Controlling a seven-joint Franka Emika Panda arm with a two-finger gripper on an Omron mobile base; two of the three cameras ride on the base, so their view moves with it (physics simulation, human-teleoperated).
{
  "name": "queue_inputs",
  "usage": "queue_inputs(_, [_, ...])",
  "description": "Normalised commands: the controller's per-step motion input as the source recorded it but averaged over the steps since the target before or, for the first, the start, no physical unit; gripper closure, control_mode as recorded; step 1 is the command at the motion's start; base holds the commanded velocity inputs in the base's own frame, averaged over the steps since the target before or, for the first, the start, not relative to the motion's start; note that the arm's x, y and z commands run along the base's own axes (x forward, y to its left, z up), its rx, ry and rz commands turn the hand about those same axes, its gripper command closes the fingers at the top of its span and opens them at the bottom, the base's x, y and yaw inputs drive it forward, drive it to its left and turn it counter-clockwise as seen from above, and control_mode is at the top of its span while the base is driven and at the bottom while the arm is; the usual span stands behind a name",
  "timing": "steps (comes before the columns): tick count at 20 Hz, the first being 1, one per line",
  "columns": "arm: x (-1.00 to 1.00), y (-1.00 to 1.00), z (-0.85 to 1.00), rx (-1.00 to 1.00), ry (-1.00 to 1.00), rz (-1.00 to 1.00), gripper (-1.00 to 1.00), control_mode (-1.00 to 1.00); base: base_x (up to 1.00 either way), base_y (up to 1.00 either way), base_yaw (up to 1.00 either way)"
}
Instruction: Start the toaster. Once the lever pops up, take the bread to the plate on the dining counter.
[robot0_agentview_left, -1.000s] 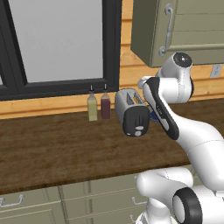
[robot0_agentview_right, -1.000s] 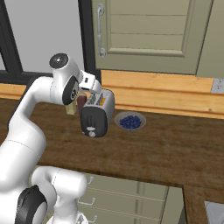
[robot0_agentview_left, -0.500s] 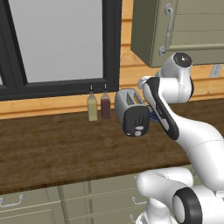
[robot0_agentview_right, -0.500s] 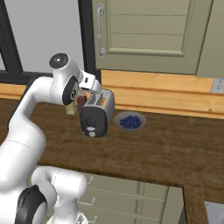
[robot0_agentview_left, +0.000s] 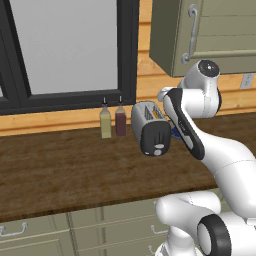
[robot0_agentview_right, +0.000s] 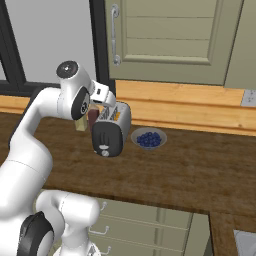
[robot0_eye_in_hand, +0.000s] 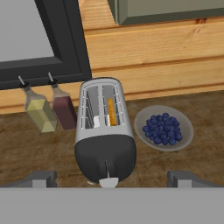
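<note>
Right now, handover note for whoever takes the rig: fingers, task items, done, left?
Gripper: fingers spread wide apart, empty, above the toaster's black end.
Toaster: on the dark wood worktop, between the two condiment bottles and a bowl of blueberries.
Bread: edge-on in one slot.
Lever: low on the end panel, at the frame's bottom edge; whether it is fully pressed is unclear.
Done: bread loaded.
Left: confirm the toaster is started, wait for pop-up, carry bread to the plate.
</note>
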Motion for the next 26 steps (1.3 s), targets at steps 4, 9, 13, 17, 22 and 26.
queue_inputs(4, [0.00, 0.00, 0.00, 0.00, 0.00, 0.00, -1.00, -1.00, 0.00, 0.00, 0.00])
queue_inputs(9, [0.00, 0.00, 0.00, 0.00, 0.00, 0.00, -1.00, -1.00, 0.00, 0.00, 0.00])
queue_inputs(13, [0.00, 0.00, 0.00, 0.00, 0.00, 0.00, -1.00, -1.00, 0.00, 0.00, 0.00])
queue_inputs(17, [0.00, 0.00, 0.00, 0.00, 0.00, 0.00, -1.00, -1.00, 0.00, 0.00, 0.00])
queue_inputs(22, [0.00, 0.00, 0.00, 0.00, 0.00, 0.00, -1.00, -1.00, 0.00, 0.00, 0.00])
queue_inputs(26, [0.00, 0.00, 0.00, 0.00, 0.00, 0.00, -1.00, -1.00, 0.00, 0.00, 0.00])
